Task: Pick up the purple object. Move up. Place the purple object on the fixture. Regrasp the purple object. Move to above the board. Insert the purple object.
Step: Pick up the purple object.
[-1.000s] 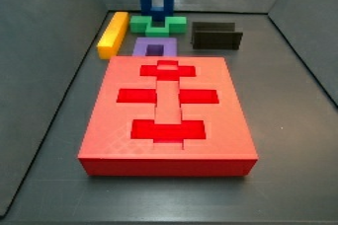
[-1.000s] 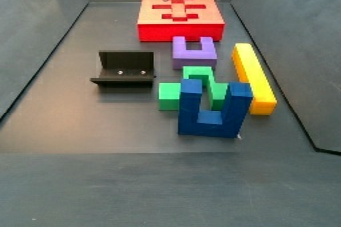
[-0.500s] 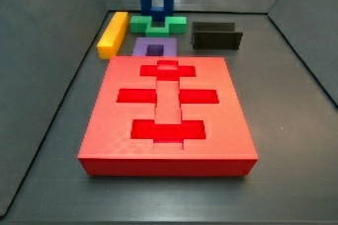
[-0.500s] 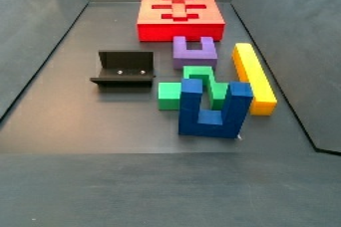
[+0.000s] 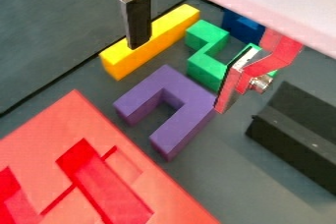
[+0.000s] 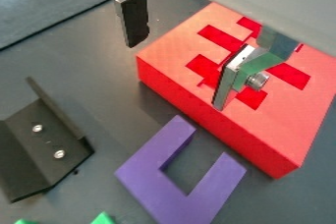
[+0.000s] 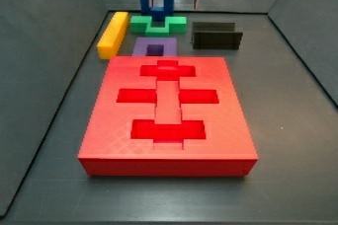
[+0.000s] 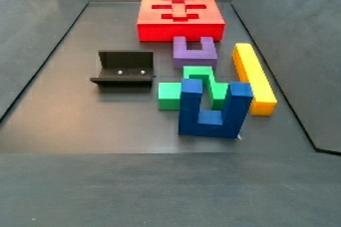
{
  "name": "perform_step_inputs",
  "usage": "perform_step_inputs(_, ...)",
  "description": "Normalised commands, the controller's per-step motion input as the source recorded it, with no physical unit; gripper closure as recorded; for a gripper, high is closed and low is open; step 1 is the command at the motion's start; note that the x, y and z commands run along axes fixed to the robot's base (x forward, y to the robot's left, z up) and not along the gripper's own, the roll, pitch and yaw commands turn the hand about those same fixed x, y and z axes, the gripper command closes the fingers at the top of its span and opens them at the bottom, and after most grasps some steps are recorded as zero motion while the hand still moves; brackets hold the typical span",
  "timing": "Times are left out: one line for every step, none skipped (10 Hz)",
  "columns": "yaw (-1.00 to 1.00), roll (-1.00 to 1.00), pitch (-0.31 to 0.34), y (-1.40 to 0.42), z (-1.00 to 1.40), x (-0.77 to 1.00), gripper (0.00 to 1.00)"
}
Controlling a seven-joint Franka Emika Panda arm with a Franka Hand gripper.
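Both wrist views show the gripper hanging wide open, nothing between its fingers, right above the purple U-shaped plastic block, which lies flat between the big red slab and the green block.

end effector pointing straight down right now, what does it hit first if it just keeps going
Probably the purple block: in both wrist views it lies flat on the floor beneath the open end effector's fingers. Its height above the block is unclear, but nothing shows in between.

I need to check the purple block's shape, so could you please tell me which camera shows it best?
A wrist view shows the purple block whole, under the open tool. The side views give it smaller or partly hidden behind the red board; another wrist view crops it.
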Motion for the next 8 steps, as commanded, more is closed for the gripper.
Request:
perform_step_inputs(0.25, 0.29, 0.047, -0.29, -0.23, 0.0, 0.0)
perform_step_inputs(0.18, 0.32, 0.046, -0.13, -0.15, 0.0, 0.0)
perform_step_inputs(0.0, 0.14, 0.031, -0.05, -0.05, 0.0, 0.0)
perform_step_inputs(0.01, 0.14, 0.0, -0.27, 0.0, 0.0, 0.0)
perform_step_inputs(-0.2, 0.03, 0.043, 0.0, -0.16, 0.14, 0.0)
perform_step_inputs(-0.27, 0.0, 0.039, 0.27, -0.03, 0.18, 0.0)
perform_step_inputs(-0.17, -0.04, 0.056, 0.26, -0.02, 0.2, 0.0)
perform_step_inputs(-0.18, -0.06, 0.066, 0.26, 0.0, 0.27, 0.0)
